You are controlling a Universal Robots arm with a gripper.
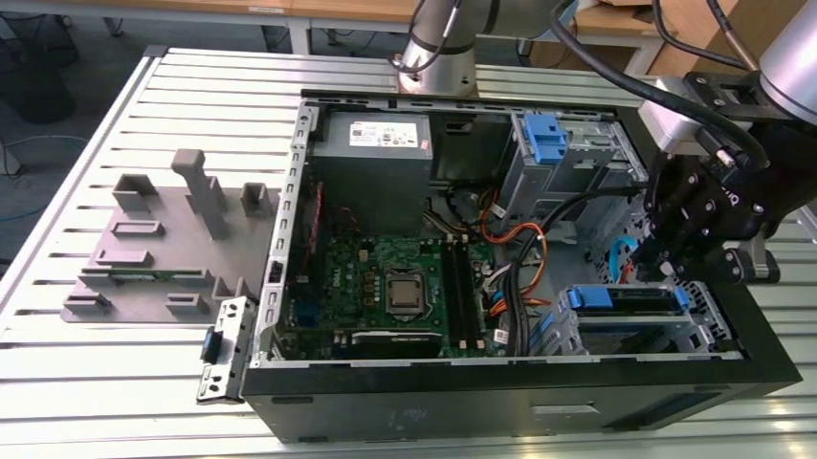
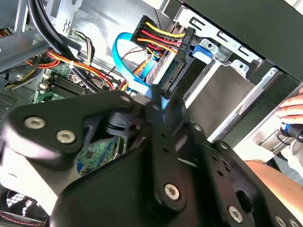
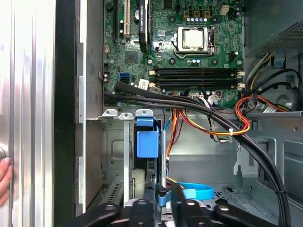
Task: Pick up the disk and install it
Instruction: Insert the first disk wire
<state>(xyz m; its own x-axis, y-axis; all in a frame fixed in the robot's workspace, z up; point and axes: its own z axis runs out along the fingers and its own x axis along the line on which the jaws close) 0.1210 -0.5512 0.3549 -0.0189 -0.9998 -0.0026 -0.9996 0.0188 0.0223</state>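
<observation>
My claw (image 1: 695, 268) hangs over the corner of the open computer case (image 1: 511, 406), directly above the drive cage (image 1: 717, 330). The disk (image 1: 623, 299) lies just beneath me, flat in that cage, its blue carrier frame showing at both ends. In the first wrist view its blue tab (image 3: 147, 138) stands straight ahead of my claw (image 3: 166, 201) between the cage's metal rails. In the second wrist view the disk's connector edge (image 2: 174, 73) sits just beyond my claw (image 2: 158, 101).

I cannot tell whether my claw is released or clenched; my own black linkage hides the tips, and I cannot tell whether I touch the carrier.

I judge that the pick-up is done and the installing step is in hand, near its end, since the disk is in its bay and not loose on the table. A bundle of red, yellow and black power wires (image 2: 156, 30) reaches the connector edge, and a blue data cable (image 2: 124, 59) loops close beside me.

By my reckoning, any further move here calls for a square, gentle push along the rails, keeping clear of those cables and of the motherboard (image 1: 383, 277) further off. A person's hand (image 2: 291, 108) rests at the case's edge near me, so slow motion is wise.
</observation>
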